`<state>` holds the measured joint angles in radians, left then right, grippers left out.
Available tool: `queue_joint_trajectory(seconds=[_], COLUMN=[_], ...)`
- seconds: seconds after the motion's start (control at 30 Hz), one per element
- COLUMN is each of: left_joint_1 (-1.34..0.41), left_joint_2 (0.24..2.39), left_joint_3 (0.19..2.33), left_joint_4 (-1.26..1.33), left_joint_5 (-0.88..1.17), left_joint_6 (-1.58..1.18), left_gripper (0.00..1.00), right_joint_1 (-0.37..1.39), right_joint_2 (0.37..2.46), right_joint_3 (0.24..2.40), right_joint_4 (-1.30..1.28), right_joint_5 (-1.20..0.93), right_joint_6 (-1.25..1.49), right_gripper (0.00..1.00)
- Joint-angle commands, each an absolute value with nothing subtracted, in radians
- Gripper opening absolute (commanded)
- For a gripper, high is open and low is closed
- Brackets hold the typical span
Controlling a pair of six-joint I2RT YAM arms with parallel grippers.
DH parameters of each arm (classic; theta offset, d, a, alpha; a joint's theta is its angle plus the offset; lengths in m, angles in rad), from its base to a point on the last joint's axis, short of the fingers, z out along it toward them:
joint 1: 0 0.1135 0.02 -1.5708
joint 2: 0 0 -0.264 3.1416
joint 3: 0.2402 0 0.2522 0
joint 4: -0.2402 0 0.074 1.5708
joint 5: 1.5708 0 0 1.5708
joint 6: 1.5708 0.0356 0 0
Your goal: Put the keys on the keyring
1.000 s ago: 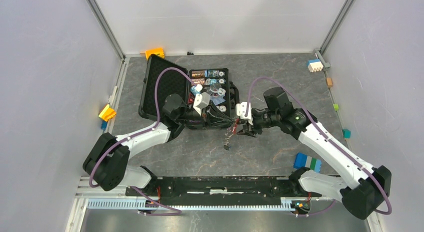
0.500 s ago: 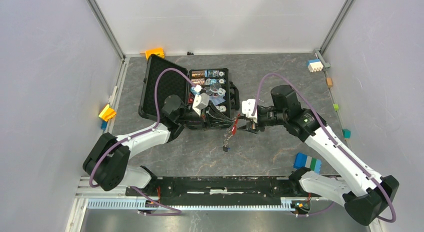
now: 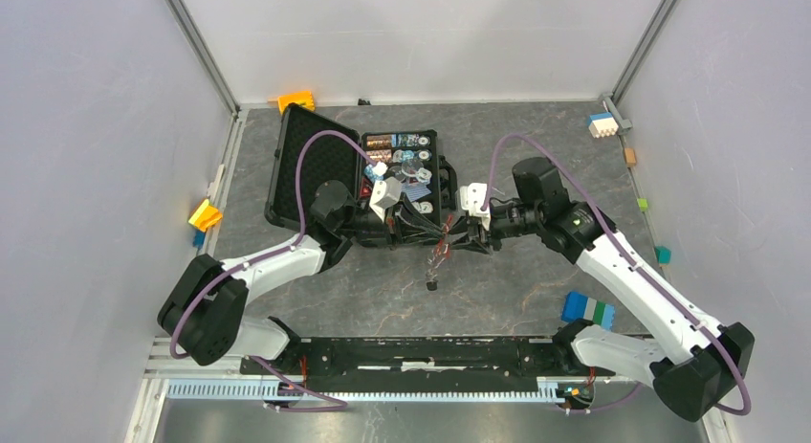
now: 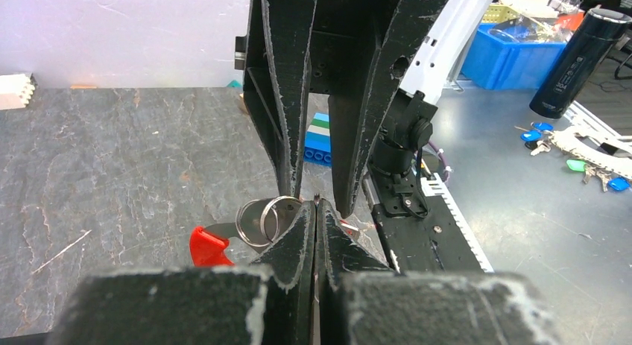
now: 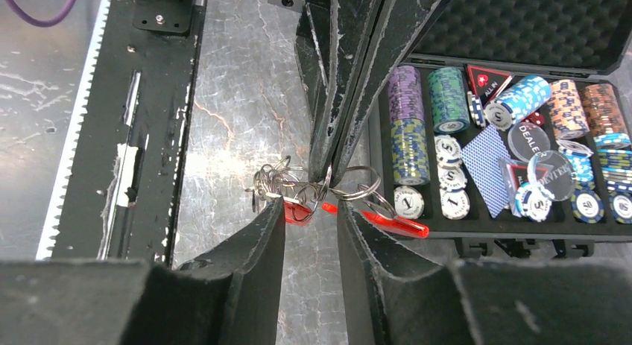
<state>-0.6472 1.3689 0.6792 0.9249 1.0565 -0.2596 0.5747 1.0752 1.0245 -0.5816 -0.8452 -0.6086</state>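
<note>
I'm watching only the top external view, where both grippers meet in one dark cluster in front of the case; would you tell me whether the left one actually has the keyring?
Observer: Yes. In the left wrist view the left gripper is shut, with the keyring pinched at its tip.
Operator: Thank you. What is the right gripper doing?
Observer: The right wrist view shows the right gripper open, its gap lined up with the left one's closed tip.
Operator: And the red tag?
Observer: In that view the red tag sticks out from the ring toward the case of poker chips.
</note>
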Motion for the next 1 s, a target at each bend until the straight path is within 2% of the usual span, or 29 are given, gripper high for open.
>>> queue_joint_trajectory(seconds=[0.0, 0.3, 0.63, 0.8, 0.97], left_joint_1=[-0.643, -0.643, -0.643, -0.643, -0.643], left_joint_2=[1.336, 1.335, 1.336, 1.337, 1.337], left_joint_3=[0.674, 0.673, 0.669, 0.667, 0.663], left_joint_4=[0.939, 0.933, 0.932, 0.934, 0.936], left_joint_5=[1.049, 1.037, 1.019, 1.012, 1.009], left_joint_6=[-0.218, -0.212, -0.212, -0.213, -0.212], left_gripper=[0.02, 0.02, 0.02, 0.02, 0.02], right_joint_1=[0.568, 0.558, 0.555, 0.552, 0.548], right_joint_2=[1.089, 1.098, 1.113, 1.117, 1.114], right_joint_3=[1.059, 1.046, 1.012, 1.000, 0.996], right_joint_4=[-0.532, -0.498, -0.449, -0.432, -0.418], right_joint_5=[-0.901, -0.920, -0.933, -0.925, -0.907], right_joint_6=[-0.571, -0.537, -0.496, -0.481, -0.469], right_gripper=[0.34, 0.21, 0.18, 0.13, 0.01])
